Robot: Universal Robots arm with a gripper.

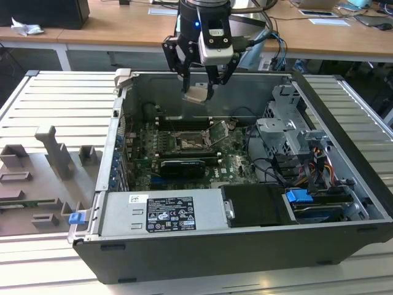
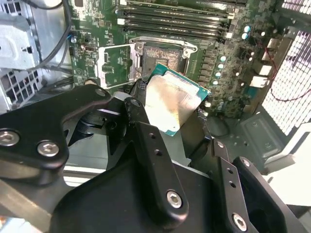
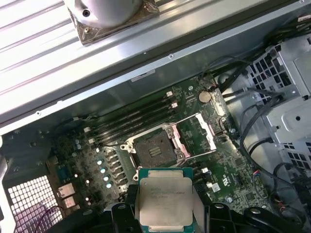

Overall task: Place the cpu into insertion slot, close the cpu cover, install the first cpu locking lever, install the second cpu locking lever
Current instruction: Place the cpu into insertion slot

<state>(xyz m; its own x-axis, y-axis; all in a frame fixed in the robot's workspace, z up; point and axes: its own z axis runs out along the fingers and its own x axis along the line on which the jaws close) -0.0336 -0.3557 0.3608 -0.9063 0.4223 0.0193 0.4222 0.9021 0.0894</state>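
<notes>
My gripper hangs above the open computer case, shut on the cpu, a flat square chip with a pale metal face. In both wrist views the cpu sits between the black fingers, held well above the board. Below it lies the insertion slot, a dark square socket with a silver rim and nothing in it. The cpu cover stands swung open beside the socket. I cannot tell the locking levers apart from the socket's metalwork.
Long black memory slots run beside the socket. A power supply fills the case's near side, and a drive cage with cables is at the exterior view's right. Grey fixtures stand outside at the left.
</notes>
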